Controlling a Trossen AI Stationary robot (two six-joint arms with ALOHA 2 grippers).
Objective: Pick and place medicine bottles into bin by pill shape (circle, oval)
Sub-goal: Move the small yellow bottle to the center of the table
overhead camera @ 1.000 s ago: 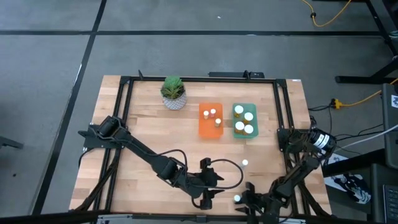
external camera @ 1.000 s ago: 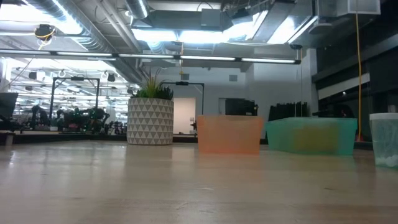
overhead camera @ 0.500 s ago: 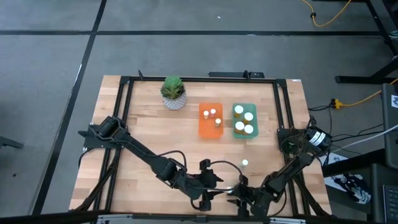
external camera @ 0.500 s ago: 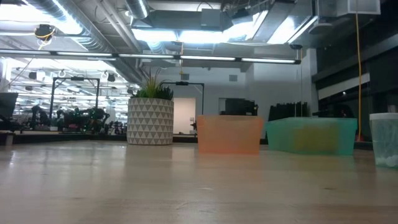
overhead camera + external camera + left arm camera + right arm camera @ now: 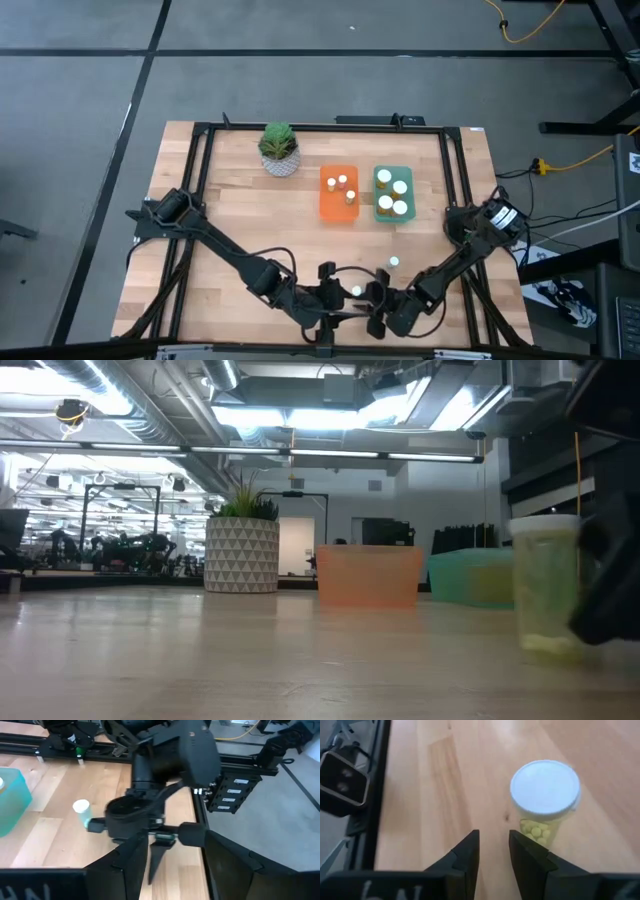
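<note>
White-capped bottle (image 5: 544, 795) beside right pincer (image 5: 492, 851)

White-capped amber medicine bottles (image 5: 341, 181) stand in two bins: three in the orange, four in the teal; one (image 5: 394, 262) stands upright on bare wood; another (image 5: 545, 795), holding yellow pills, stands nearer the front edge.

Wooden table (image 5: 240, 215), black frame rails (image 5: 196, 190) along edges. Potted green plant (image 5: 279, 149), white patterned pot, upright near table's far edge toward far-left corner. Orange-yellow cable (image 5: 535, 25) on grey floor beyond far-right corner. Low view: ceiling lights, ducts, room behind table.
</note>
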